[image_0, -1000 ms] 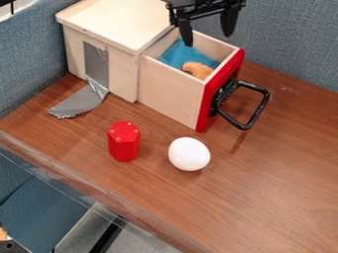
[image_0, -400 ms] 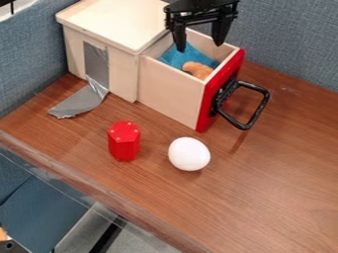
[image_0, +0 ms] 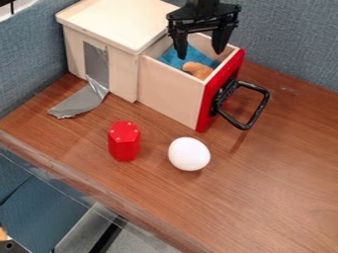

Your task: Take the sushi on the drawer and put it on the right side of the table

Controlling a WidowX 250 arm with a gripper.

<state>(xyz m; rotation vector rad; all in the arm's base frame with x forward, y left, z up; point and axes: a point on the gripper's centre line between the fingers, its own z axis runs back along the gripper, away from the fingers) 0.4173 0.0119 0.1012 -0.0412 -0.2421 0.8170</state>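
The wood-grained table (image_0: 284, 178) spreads under and around the drawer, reaching furthest on the side of its red front. A blue fabric-covered wall (image_0: 294, 44) stands behind the drawer. The pale wooden cabinet (image_0: 119, 17), with a flat top, adjoins the drawer at the end opposite its red front. The drawer (image_0: 168, 94) itself is pulled open, its sides plain wood. Over the drawer's open top hangs the black gripper (image_0: 200, 55), pointing downward, its two fingers spread well apart with nothing held between them. A wrinkled strip of silver duct tape (image_0: 79, 101) lies on the camera side of the cabinet, running down the cabinet's side and out onto the tabletop. The black loop handle (image_0: 259, 112) juts outward from the drawer's red front. Bunched blue cloth (image_0: 196, 57) lies inside the drawer. On the camera side of the drawer rests a smooth white egg (image_0: 189, 154), apart from it. The red hexagonal block (image_0: 124, 141) stands upright, also on the drawer's camera side but closer to the cabinet end. The orange-brown sushi (image_0: 197, 69) is inside the drawer, near the red front, just beside the cloth; whether the two touch cannot be told.
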